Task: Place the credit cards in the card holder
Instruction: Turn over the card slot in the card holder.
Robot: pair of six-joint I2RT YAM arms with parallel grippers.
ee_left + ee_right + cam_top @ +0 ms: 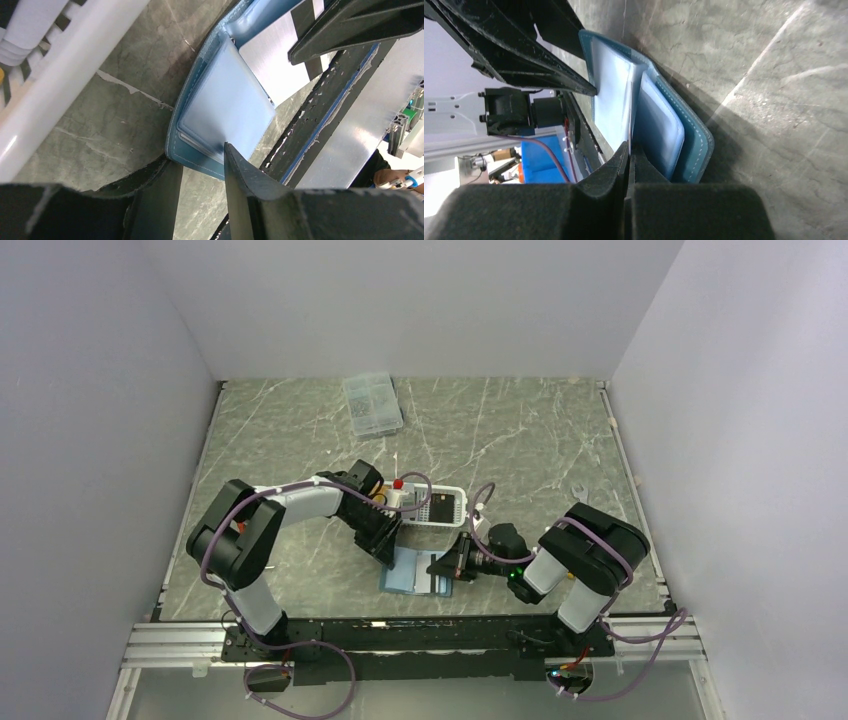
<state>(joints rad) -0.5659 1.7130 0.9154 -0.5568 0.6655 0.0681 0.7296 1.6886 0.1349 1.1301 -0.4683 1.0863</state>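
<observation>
I am sliding a pale grey card (267,65) into the teal card holder (225,105) on the bench (520,440). Right jaws are pinching it, left jaws hanging open. Next: a straight push.

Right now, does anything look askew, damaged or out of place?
Nothing stands out. The card holder lies open and intact, the left hand at one corner, the right hand pinching a pale card at its fold.

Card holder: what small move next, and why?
Probably ease the right claw forward, sliding its pinched pale grey card deeper into the teal-blue folding card holder; the card looks only partly in, and the open left claw rests on the holder.
</observation>
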